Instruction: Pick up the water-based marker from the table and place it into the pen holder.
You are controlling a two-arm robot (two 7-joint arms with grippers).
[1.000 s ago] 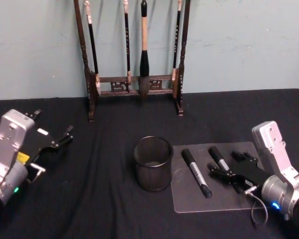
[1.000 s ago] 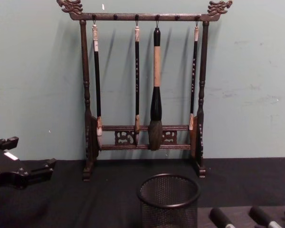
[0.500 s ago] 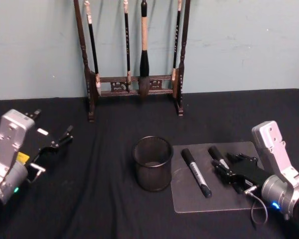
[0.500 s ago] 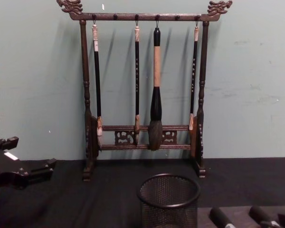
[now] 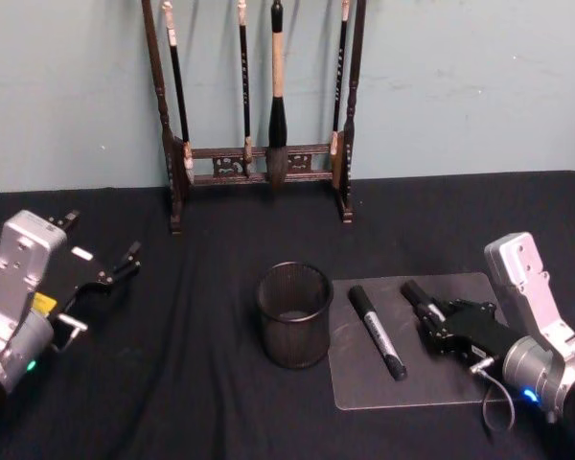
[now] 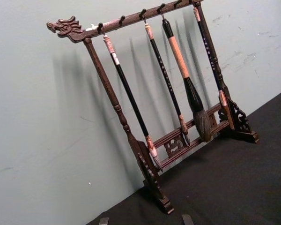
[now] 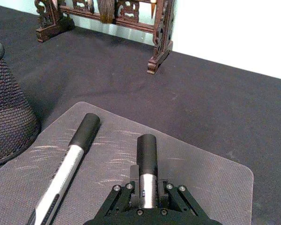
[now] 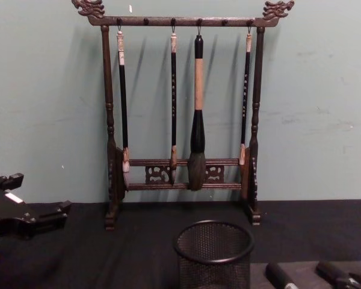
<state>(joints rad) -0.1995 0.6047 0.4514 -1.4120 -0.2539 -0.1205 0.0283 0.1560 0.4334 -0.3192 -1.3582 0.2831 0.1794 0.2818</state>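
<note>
On the grey mat [image 5: 364, 388] at the right of the table [image 5: 201, 383], one water-based marker [image 5: 414, 292] clamped by the right gripper [image 5: 434, 316], second marker [image 5: 377, 331] laid alongside, pen holder [image 5: 294, 314] stood just left of the mat, left gripper [image 5: 101, 244] held with fingers spread at far left.

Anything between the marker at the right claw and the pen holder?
Only the second marker, lying flat on the clear mat between the pen holder and the right-hand marker at the right claw. A lifted carry would likely clear it. Left claw sits parked at far left, open.
</note>
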